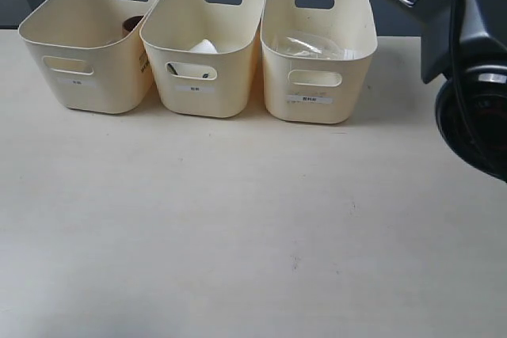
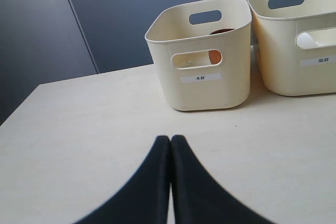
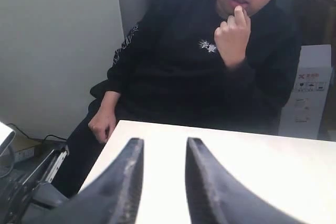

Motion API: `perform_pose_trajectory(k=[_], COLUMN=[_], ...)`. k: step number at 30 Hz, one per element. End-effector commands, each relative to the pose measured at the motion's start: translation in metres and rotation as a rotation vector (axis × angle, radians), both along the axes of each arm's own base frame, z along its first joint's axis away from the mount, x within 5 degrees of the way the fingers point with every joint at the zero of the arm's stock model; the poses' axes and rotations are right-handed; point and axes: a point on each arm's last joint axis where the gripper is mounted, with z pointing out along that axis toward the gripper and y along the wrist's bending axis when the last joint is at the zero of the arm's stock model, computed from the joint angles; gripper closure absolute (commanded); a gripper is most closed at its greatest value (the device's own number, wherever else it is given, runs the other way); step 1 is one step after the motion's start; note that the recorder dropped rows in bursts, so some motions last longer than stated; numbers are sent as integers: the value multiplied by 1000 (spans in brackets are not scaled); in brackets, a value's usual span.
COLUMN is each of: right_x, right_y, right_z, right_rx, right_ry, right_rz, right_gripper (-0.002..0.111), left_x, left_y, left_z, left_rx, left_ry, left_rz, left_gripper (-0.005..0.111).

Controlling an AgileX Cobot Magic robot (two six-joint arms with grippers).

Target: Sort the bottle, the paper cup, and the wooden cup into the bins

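Three cream bins stand in a row at the back of the table. The left bin (image 1: 87, 45) (image 2: 202, 53) holds the brown wooden cup (image 1: 131, 23) (image 2: 215, 57), seen partly through the handle cut-out. In the middle bin (image 1: 207, 49) (image 2: 299, 40) lies the white paper cup (image 1: 198, 49) (image 2: 307, 39). The right bin (image 1: 315, 53) contains the clear bottle (image 1: 305, 45), lying on its side. My left gripper (image 2: 171, 139) is shut with nothing in it, well above the table in front of the left bin. My right gripper (image 3: 164, 142) is open and empty, pointing away from the bins.
The right arm's dark body (image 1: 467, 61) hangs at the right edge of the exterior view. A seated person in black (image 3: 210, 51) is beyond the table edge (image 3: 220, 129) in the right wrist view. Pale tabletop (image 1: 238, 227) spreads in front of the bins.
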Motion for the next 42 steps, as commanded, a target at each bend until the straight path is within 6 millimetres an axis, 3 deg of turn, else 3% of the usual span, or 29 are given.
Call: perform_pose_trajectory(k=[1,30,37,42], right_x=[-1,-12,-27,-36], right_y=[-1,10,-2,-13], right_z=[4,5,37,63], right_rx=[6,15,54,67], right_ry=[-2,-8,-47,48], right_rz=[6,9,29,-3], right_gripper=[80,80,80,80], left_x=[0,0,0,0], left_y=[0,0,0,0], left_z=[2,2,2,2], left_rx=[-4,-4,-4,-4], left_ry=[-6,-6,-6,-6], left_rz=[-1,-1,-1,-1], left_gripper=[107,107,107,107])
